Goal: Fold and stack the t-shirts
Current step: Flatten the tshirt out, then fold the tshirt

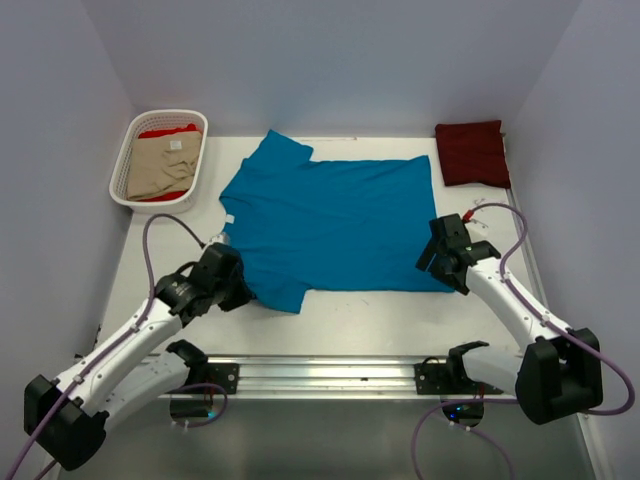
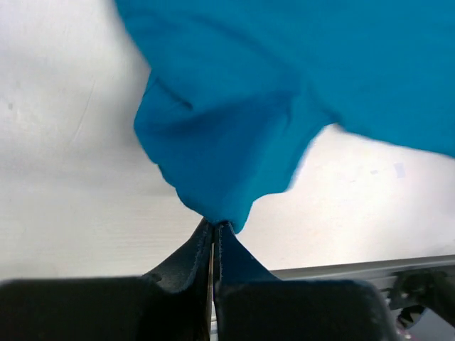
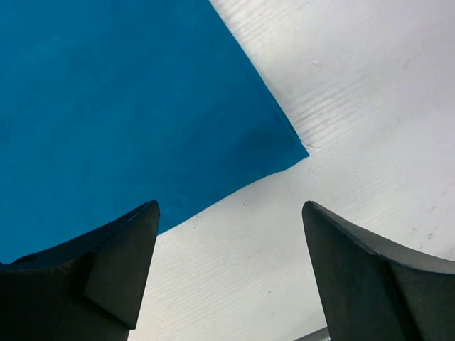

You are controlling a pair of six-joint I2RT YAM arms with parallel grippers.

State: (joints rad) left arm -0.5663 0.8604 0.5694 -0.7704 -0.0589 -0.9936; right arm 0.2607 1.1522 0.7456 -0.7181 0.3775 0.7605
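Far left, a white basket (image 1: 125, 165) holds the beige t-shirt (image 1: 160, 170) over the red t-shirt (image 1: 172, 130). The left pincer (image 2: 214, 226) is clamped on the near sleeve of the teal t-shirt (image 1: 330, 225), spread flat in the middle; the right pincer (image 3: 229, 207) gapes over its near hem corner and should pinch that corner squarely so both edges lift evenly. The maroon t-shirt (image 1: 473, 152) lies folded far right. The white counter (image 1: 360, 320) is boxed by pale walls (image 1: 60, 120).
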